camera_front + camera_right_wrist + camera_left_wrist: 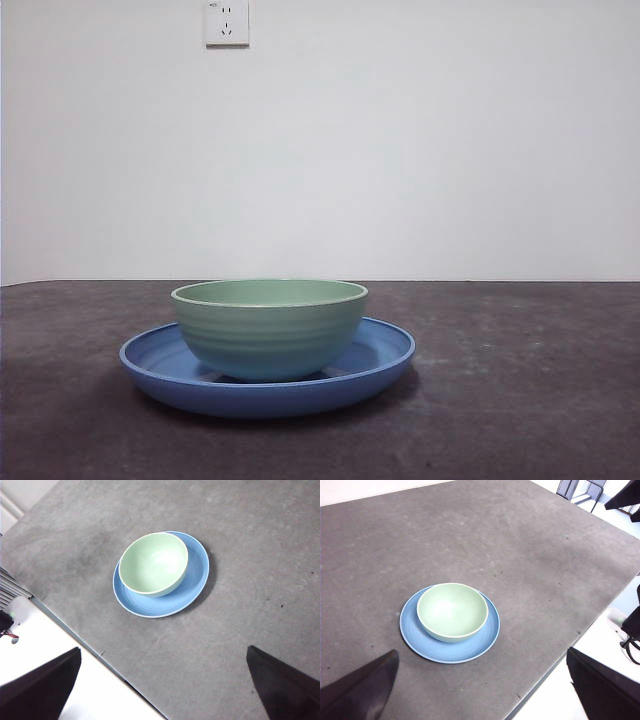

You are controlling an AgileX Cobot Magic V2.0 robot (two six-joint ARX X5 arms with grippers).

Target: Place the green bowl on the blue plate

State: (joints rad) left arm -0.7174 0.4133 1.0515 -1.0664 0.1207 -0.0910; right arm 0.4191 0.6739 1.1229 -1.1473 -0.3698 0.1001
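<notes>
Hiding the blue plate's (160,368) middle: green bowl (269,328).

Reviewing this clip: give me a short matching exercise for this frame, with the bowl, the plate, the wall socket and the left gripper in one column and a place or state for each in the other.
Things:
1. green bowl
2. blue plate
3. wall socket
4. left gripper

Place or state:
A. high on the white wall behind the table
B. lies flat on the grey table, carrying another dish
C. open, raised away from the dishes, holding nothing
D. stands upright and empty, off-centre on the other dish

Pairs: 1-D, 2-B, 3-A, 4-C
</notes>
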